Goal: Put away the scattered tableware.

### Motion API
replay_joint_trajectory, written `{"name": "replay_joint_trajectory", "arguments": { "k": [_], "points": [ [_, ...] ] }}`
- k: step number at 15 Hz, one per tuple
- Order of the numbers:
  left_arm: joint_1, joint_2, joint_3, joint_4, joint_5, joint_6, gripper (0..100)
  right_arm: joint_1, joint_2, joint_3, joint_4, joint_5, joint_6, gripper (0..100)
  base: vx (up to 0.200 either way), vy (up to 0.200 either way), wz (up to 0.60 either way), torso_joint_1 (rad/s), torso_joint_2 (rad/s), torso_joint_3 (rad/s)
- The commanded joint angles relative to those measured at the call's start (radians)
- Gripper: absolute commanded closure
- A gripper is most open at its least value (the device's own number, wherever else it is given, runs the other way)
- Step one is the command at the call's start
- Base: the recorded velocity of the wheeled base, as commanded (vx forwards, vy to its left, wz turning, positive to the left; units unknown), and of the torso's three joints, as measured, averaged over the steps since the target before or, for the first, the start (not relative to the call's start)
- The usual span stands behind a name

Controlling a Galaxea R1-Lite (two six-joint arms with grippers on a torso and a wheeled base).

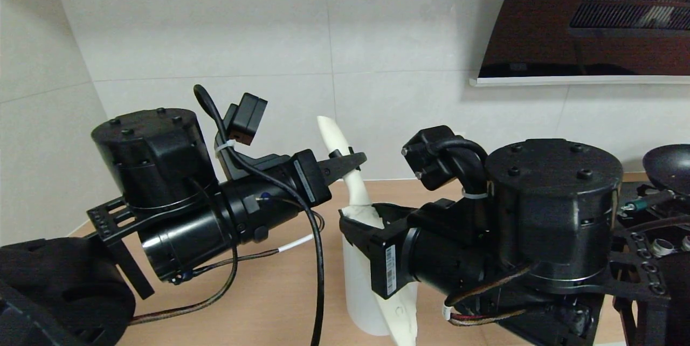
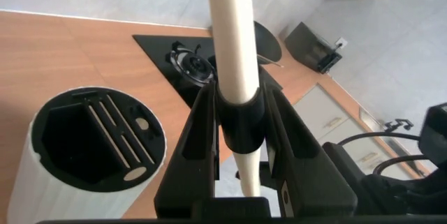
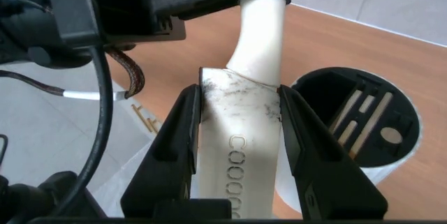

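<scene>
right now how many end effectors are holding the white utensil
2. The left end effector clamps the white utensil at its round handle; the right end effector clamps its flat, marbled part, close by the white holder.

Smooth white utensil (image 1: 330, 133), wooden worktop (image 1: 269, 292), glossy tiles (image 1: 215, 22)

Holds both arms raised, forearms angled inward toward each other. Clamps left gripper (image 1: 349, 165) around the white knife (image 1: 330, 131) at its handle; pinches the blade just below with right gripper (image 1: 362, 215).
</scene>
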Motion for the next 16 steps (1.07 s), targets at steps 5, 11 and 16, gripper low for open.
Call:
{"name": "replay_joint_trajectory", "arguments": {
  "k": [5, 11, 16],
  "points": [
    [-0.007, -0.018, -0.01, 0.006, 0.011, 0.013, 100, -0.005, -0.023, 0.009, -0.003, 0.0, 0.004, 0, 0.0, 0.0, 0.0, 0.0, 0.0, 0.0],
    [-0.004, -0.033, -0.321, 0.391, 0.33, 0.145, 100, -0.193, -0.243, 0.024, 0.042, 0.069, -0.011, 0, 0.0, 0.0, 0.0, 0.0, 0.0, 0.0],
    [-0.007, 0.019, -0.358, 0.393, 0.521, 0.376, 100, -0.342, -0.246, 0.021, 0.065, 0.094, -0.042, 0, 0.0, 0.0, 0.0, 0.0, 0.0, 0.0]
  ]
}}
